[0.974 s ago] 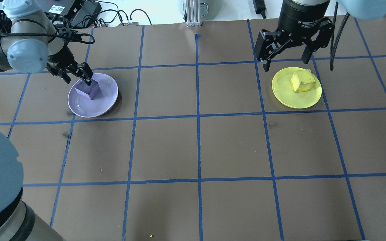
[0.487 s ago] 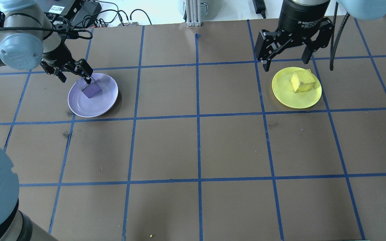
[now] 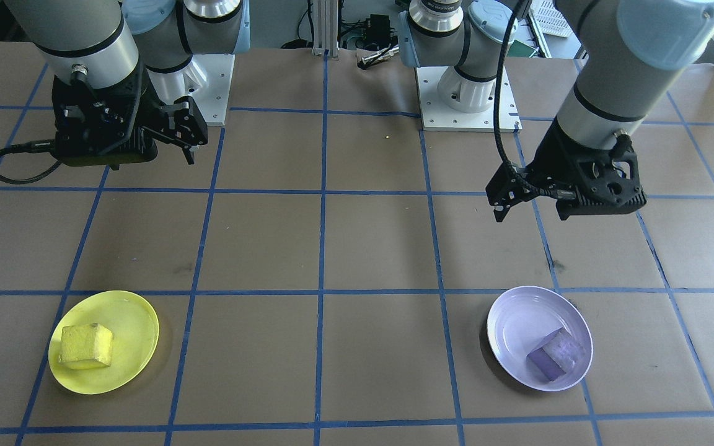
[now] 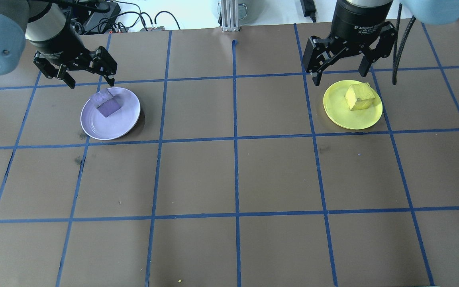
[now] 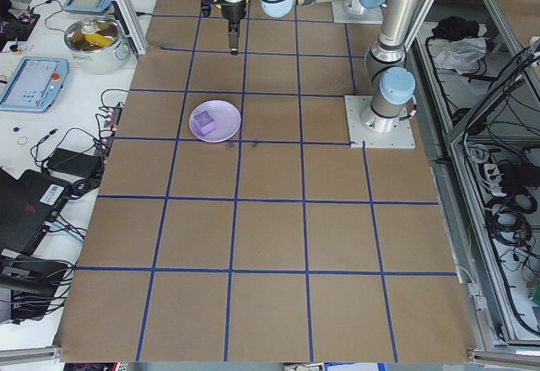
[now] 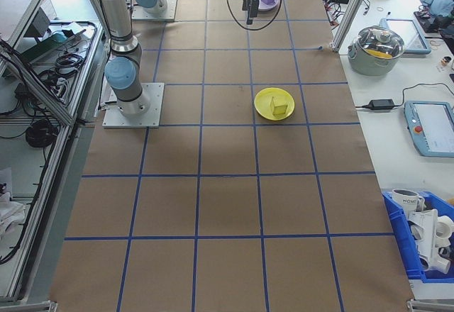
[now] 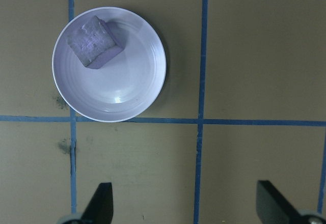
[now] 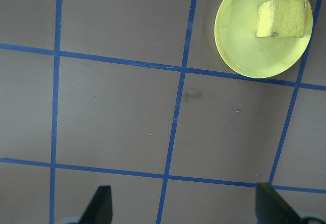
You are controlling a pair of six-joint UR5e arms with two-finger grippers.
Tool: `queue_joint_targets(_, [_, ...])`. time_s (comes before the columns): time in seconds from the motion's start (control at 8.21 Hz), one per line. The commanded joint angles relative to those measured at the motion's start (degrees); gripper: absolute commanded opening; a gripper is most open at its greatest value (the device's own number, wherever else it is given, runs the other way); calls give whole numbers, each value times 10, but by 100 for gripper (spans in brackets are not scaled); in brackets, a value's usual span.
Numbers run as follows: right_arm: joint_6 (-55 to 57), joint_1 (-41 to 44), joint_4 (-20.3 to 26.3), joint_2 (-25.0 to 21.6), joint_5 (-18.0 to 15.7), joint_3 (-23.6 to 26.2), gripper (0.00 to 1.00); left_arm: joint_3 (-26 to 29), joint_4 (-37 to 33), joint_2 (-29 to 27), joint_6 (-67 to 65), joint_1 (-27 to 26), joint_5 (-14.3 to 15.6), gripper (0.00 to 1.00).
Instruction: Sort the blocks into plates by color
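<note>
Two blocks (image 4: pixel 105 104) in matching plates (image 4: pixel 94 127), grippers (image 4: pixel 90 77) spread

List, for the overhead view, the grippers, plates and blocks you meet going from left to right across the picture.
Left gripper → lavender plate → purple block → right gripper → yellow plate → yellow block.

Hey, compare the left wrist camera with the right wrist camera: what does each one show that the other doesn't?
Only the left wrist view shows the lavender plate with the purple block lying near its rim. Only the right wrist view shows the yellow plate holding the yellow block. Both show brown table paper with blue tape lines, and an open tool, left tool and right tool, holding nothing.
</note>
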Motion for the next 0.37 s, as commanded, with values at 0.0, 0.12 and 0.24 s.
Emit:
queue_joint_targets(0.0, [0,0,1,0,-1,0,100,-2,-2,38,-50,-52,-2,100])
queue_joint_targets(0.12, [0,0,1,0,-1,0,100,-2,-2,36,-50,-52,-2,100])
queue_joint_targets(0.24, [0,0,1,0,0,0,100,-2,-2,36,-50,-53,-3,100])
